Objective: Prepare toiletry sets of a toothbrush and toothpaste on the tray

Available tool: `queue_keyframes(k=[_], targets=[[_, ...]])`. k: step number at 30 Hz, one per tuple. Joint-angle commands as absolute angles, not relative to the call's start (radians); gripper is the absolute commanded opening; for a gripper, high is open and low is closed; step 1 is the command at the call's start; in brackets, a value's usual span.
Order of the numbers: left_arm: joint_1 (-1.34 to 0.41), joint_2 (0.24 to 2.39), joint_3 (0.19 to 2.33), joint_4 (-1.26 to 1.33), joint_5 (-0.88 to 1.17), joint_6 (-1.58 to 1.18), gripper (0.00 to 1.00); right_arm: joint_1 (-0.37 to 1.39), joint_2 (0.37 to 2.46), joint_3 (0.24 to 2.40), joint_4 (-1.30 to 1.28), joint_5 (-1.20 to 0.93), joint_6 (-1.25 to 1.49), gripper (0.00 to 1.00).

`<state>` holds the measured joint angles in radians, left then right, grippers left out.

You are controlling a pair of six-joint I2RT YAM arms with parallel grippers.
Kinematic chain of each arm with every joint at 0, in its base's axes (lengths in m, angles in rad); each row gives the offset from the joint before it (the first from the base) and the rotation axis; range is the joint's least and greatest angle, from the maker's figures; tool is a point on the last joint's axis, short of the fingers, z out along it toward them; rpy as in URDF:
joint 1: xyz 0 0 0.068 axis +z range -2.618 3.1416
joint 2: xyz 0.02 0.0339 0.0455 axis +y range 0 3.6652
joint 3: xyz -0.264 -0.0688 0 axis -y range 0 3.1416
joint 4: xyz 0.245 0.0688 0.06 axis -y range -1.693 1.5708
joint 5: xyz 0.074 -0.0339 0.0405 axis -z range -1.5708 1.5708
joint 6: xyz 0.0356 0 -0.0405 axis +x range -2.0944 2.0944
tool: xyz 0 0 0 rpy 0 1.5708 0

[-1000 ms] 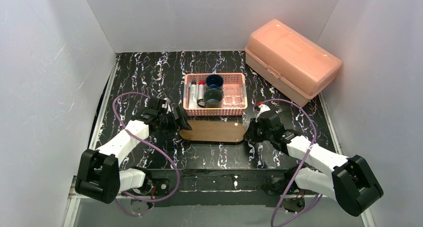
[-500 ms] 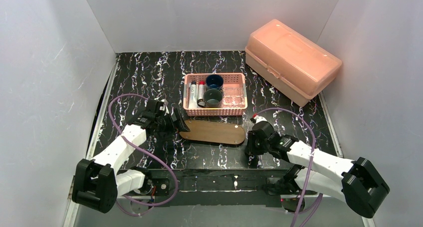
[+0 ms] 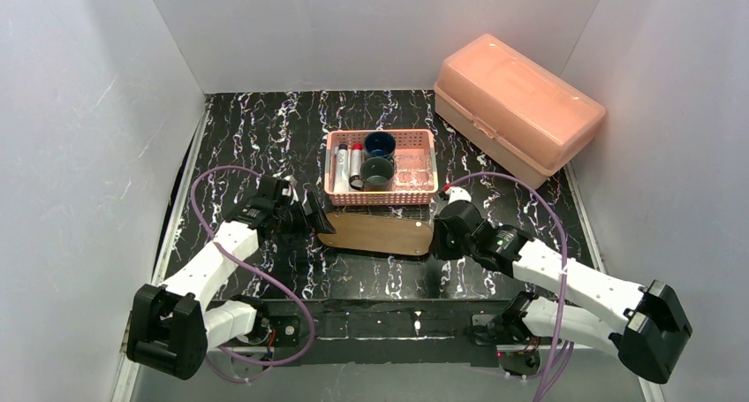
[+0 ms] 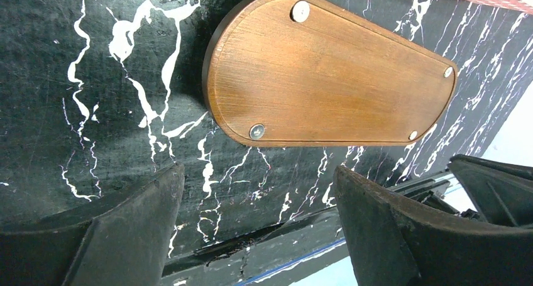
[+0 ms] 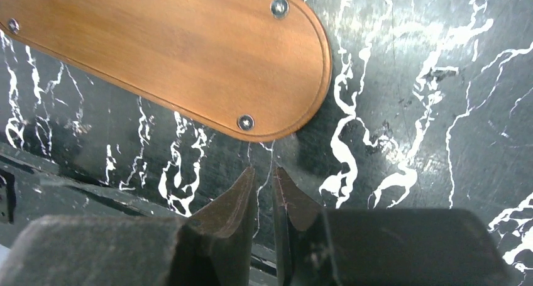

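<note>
The tray [image 3: 375, 234] lies on the black marbled worktop [image 3: 265, 128], its long axis running from 9 to 3 o'clock in the top view. Nothing stands on it. In the wrist views its upturned brown face carries four small metal studs [image 4: 256, 132], one near each corner.

The left hand [image 3: 313, 217] sits just beside the tray's 9 o'clock end. In its own view, the left hand [image 4: 258, 171] is released: the fingers [image 4: 141, 220] are spread wide with only bare worktop between them. The tray lies beyond the tips and does not touch them.

The right hand [image 3: 435, 234] is at the tray's 3 o'clock end. In its wrist view, the right hand [image 5: 263, 171] is clenched to a thin slit and grasps nothing. The tips sit just short of the tray's rounded rim, and I cannot tell whether they touch it.

At 12 o'clock from the tray, just beside its far edge, stands the pink basket [image 3: 381, 134]. Inside it:
- The blue mug [image 3: 380, 143] is at the far middle.
- The grey-green cup [image 3: 377, 173] is just at the mug's 6 o'clock.
- The clear glass [image 3: 412, 170] is at the cup's 3 o'clock.
- A white tube with a dark end and a white tube [image 3: 356, 162] with a red end lie side by side along the basket's 9 o'clock side.

A salmon box [image 3: 517, 109] with its lid down stands well apart, at 2 o'clock from the tray, against the right wall.
</note>
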<state>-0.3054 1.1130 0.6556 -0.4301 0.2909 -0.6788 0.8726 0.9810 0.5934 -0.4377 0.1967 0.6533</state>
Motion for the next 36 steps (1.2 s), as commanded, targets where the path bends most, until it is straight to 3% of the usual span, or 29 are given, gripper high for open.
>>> queue_keyframes(k=[1, 15, 19, 22, 28, 36], targets=[[-0.310, 1.105, 0.712, -0.470, 0.255, -0.651, 0.86, 0.879, 1.018, 0.667, -0.440, 0.262, 0.623, 0.25], [-0.309, 1.296, 0.849, -0.432, 0.193, -0.620, 0.84, 0.817, 1.199, 0.790, -0.329, 0.322, 0.495, 0.29], [-0.309, 1.346, 0.875, -0.379, 0.193, -0.618, 0.77, 0.793, 1.226, 0.789, -0.298, 0.325, 0.476, 0.27], [-0.309, 1.383, 0.893, -0.349, 0.184, -0.613, 0.68, 0.773, 1.232, 0.778, -0.276, 0.327, 0.466, 0.25], [-0.309, 1.465, 0.919, -0.320, 0.174, -0.606, 0.39, 0.730, 1.236, 0.755, -0.247, 0.307, 0.446, 0.22], [-0.310, 1.545, 0.927, -0.285, 0.167, -0.607, 0.18, 0.701, 1.252, 0.717, -0.206, 0.273, 0.442, 0.22]])
